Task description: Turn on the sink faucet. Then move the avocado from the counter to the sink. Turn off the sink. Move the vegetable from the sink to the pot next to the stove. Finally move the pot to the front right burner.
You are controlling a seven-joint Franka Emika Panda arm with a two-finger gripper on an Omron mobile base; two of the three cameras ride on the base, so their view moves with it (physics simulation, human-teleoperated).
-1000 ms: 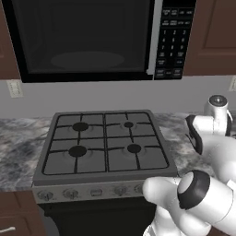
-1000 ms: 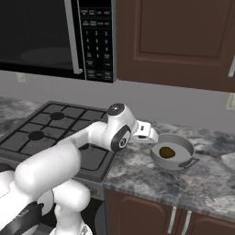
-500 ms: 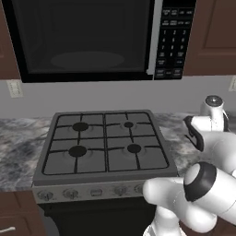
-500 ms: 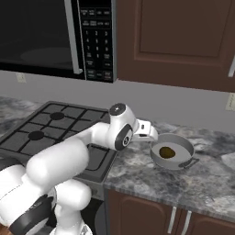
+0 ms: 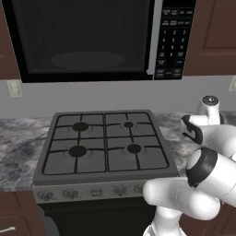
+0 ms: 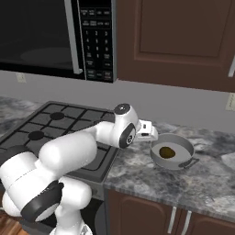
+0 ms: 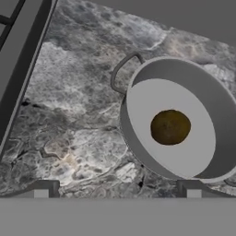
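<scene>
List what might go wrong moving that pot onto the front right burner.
1. The open gripper hovers over bare counter beside the pot; closing here would probably miss the loop handle.
2. The avocado lies loose inside; a tilted lift could roll it out.
3. The stove edge lies between the pot and the front right burner; dragging may snag.

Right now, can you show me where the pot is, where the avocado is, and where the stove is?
pot (image 7: pixel 138 133): hand view, on its grey wall, left side.
avocado (image 7: pixel 170 127): hand view, middle of the dark green-brown fruit inside the pot.
stove (image 5: pixel 105 144): left base view, centre of the grate between the burners.
</scene>
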